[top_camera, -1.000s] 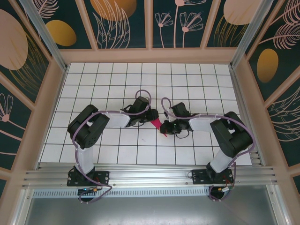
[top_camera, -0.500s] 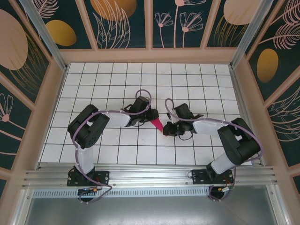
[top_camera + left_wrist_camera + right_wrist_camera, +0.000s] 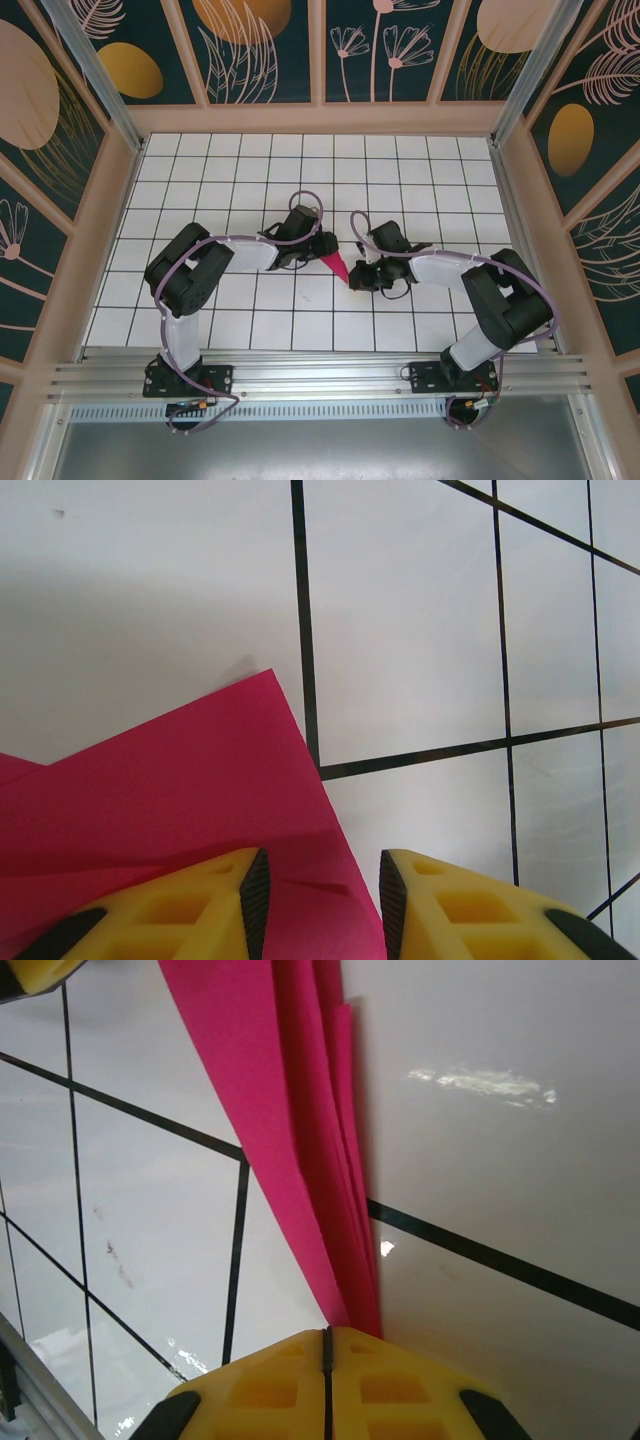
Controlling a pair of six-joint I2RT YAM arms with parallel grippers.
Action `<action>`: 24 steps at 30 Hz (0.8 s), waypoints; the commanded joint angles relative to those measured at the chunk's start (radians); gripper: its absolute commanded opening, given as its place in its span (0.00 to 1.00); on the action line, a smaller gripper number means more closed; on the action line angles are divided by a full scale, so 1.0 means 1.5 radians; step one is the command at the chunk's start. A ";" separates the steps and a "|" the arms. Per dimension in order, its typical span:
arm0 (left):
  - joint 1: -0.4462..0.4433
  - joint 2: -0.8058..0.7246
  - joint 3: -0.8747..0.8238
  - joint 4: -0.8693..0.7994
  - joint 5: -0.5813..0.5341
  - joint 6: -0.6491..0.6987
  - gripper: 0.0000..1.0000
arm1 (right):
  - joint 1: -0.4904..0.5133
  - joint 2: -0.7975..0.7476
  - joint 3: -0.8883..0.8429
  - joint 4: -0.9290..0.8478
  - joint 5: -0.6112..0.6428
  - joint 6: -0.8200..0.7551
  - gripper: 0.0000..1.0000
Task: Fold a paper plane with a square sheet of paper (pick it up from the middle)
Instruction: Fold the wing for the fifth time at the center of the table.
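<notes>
Roughly mid-table [image 3: 300,180], the paper plane [image 3: 335,266] sits between the two arms. Its long axis slants from the left gripper [image 3: 316,254] down to the right gripper [image 3: 351,282], narrow tip pointing near-right. The right gripper's jaws are pressed together on that tip, while the left gripper's jaws stand apart over the wide end.
</notes>
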 commanded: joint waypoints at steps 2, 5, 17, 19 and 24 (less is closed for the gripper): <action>0.010 0.032 -0.004 -0.055 -0.037 0.010 0.37 | -0.006 0.012 -0.002 -0.033 0.035 -0.014 0.08; 0.009 0.034 -0.003 -0.055 -0.036 0.009 0.37 | -0.006 0.014 -0.008 -0.033 0.034 -0.016 0.08; 0.009 0.034 -0.002 -0.056 -0.036 0.010 0.37 | -0.006 0.015 -0.043 -0.039 0.037 -0.004 0.08; 0.010 0.035 -0.002 -0.056 -0.036 0.009 0.37 | -0.007 0.016 -0.048 -0.040 0.040 0.005 0.07; 0.009 0.034 -0.002 -0.058 -0.037 0.010 0.37 | -0.007 -0.018 -0.076 -0.046 0.042 0.028 0.07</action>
